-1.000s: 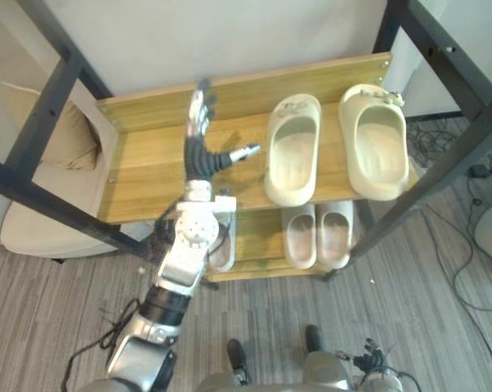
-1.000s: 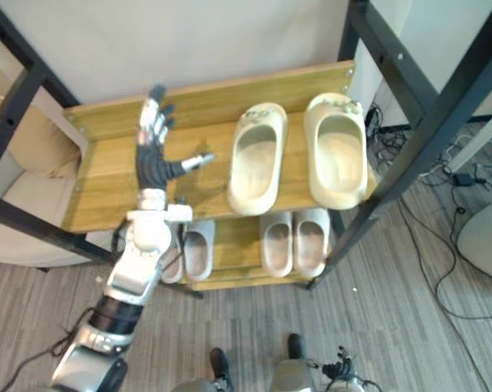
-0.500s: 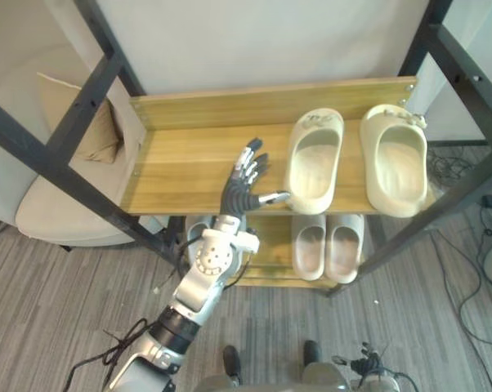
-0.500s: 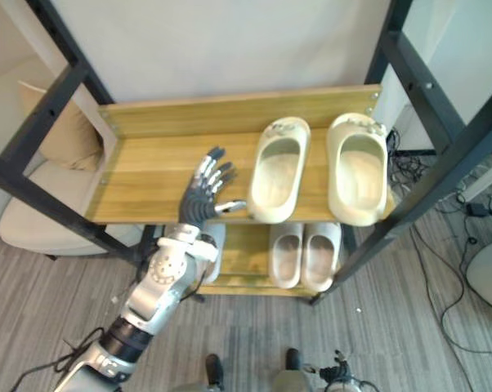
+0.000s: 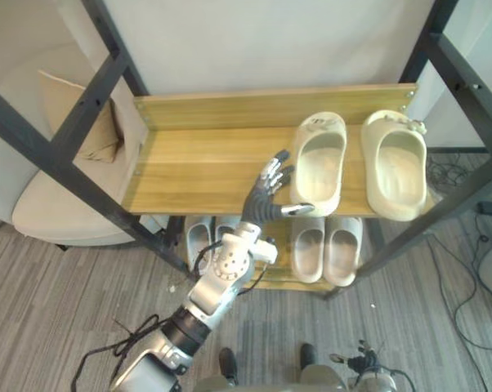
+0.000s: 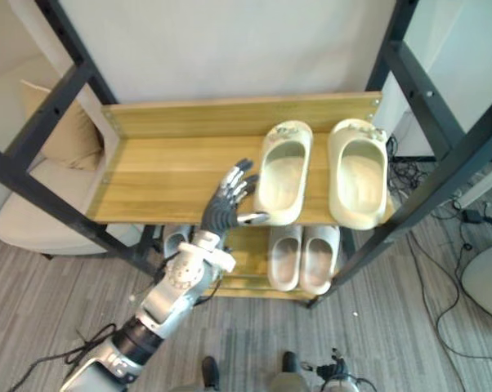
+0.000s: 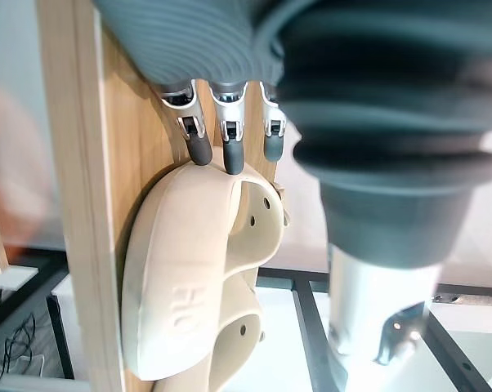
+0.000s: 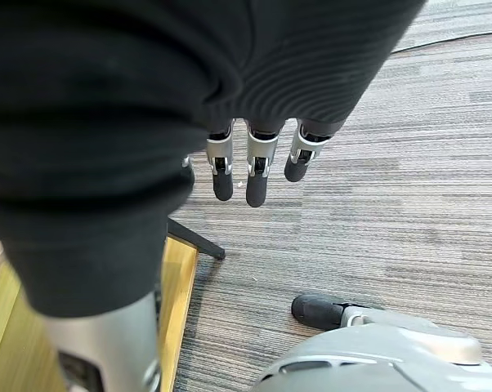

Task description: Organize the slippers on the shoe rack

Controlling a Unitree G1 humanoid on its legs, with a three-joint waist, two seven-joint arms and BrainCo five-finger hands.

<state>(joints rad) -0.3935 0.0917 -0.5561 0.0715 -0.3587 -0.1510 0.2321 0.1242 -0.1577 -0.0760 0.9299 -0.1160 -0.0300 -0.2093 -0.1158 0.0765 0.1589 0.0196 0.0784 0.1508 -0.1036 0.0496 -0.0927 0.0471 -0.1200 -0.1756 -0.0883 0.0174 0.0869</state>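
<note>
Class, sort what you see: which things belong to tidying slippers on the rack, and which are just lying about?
Job: cream slippers on the top shelf, pale slippers below, shoe rack, left robot hand.
Lying about: armchair, cushion, floor cables, idle right robot hand.

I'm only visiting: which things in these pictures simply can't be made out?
- On the lower shelf, the left pair of slippers: in the eye views, the left arm and the top shelf cover most of it.
- On the lower shelf, the right pair: its toes are hidden under the top shelf.
- Whether the left hand has its fingertips on the nearer cream slipper or just short of it: too small in the eye views, unclear in the left wrist view.
</note>
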